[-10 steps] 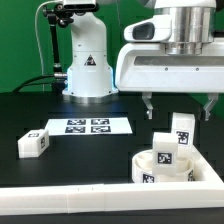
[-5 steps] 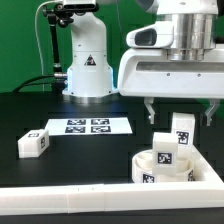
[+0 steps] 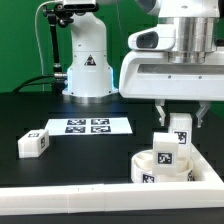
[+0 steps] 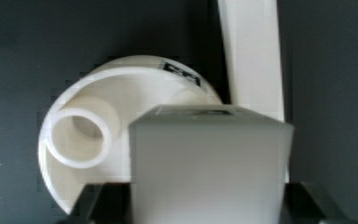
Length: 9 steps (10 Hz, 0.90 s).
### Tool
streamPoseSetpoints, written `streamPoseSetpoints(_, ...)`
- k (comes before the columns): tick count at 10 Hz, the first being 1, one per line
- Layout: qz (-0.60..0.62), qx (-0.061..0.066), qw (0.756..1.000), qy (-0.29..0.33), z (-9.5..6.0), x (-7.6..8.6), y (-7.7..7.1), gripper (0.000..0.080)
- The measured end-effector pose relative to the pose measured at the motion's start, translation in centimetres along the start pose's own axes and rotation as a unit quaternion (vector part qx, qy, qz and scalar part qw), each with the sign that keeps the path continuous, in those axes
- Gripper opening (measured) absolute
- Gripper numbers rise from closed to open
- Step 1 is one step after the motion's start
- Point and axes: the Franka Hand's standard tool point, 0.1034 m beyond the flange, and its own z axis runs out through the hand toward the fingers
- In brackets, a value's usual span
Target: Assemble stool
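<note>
The white round seat lies inside the corner of the border wall, with one tagged leg standing on it. A second upright leg stands just behind it. My gripper is closed on this leg's top, one finger on each side. In the wrist view the leg fills the space between the fingers of my gripper, next to the seat. A third leg lies on the table at the exterior view's left.
The marker board lies flat on the black table behind the loose leg. The long white L-shaped wall runs along the front and up the exterior view's right; it also shows in the wrist view. The arm's base stands at the back.
My gripper has come down over the upright leg, and its fingers have drawn closer together around it. That leg has shifted slightly; the other legs and the seat have not moved.
</note>
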Motion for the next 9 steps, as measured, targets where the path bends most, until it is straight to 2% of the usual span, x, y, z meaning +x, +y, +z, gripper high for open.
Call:
streamPoseSetpoints(2, 0.010, 0.000, 1.000, 0.000, 0.00, 0.00, 0.00, 0.0338)
streamPoseSetpoints(5, 0.097, 0.003, 0.995, -0.001, 0.02, -0.05, 0.02, 0.0339)
streamPoseSetpoints(6, 0.160, 0.011, 0.987, -0.004, 0.07, -0.14, 0.35, 0.0340)
streamPoseSetpoints(9, 0.281, 0.047, 0.959, 0.000, 0.07, 0.38, 0.49, 0.0340)
